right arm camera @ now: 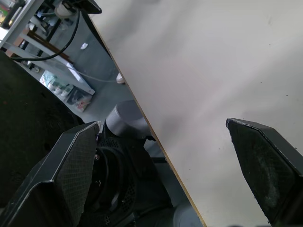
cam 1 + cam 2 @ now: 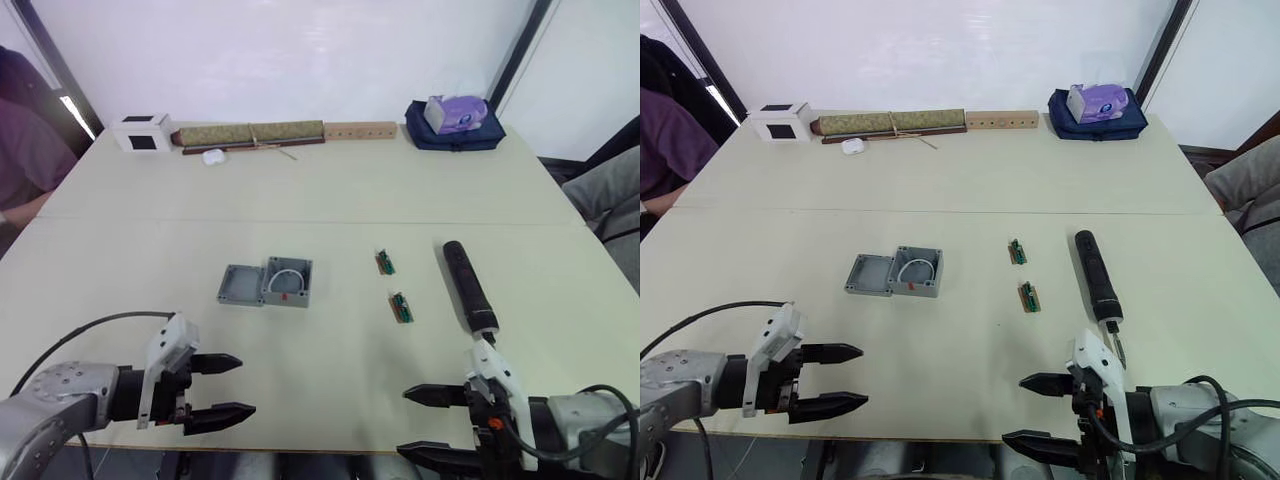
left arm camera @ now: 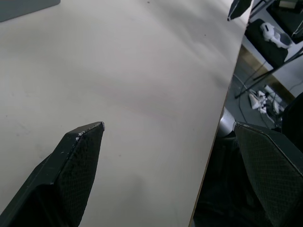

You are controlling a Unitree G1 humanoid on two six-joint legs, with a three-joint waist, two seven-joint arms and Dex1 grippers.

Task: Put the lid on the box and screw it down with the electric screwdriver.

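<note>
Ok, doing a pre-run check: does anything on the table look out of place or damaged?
Nothing stands out. The lid lies flat against the open box, the electric screwdriver lies intact, and both grippers, left and right, hover open.

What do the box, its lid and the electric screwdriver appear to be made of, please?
The box and the lid look like moulded grey plastic: matte, uniform in colour, with rounded corners. The electric screwdriver has a matte black body, probably plastic or rubberised, though the look leaves that open; its narrow bit at the near end looks like bare metal.
</note>
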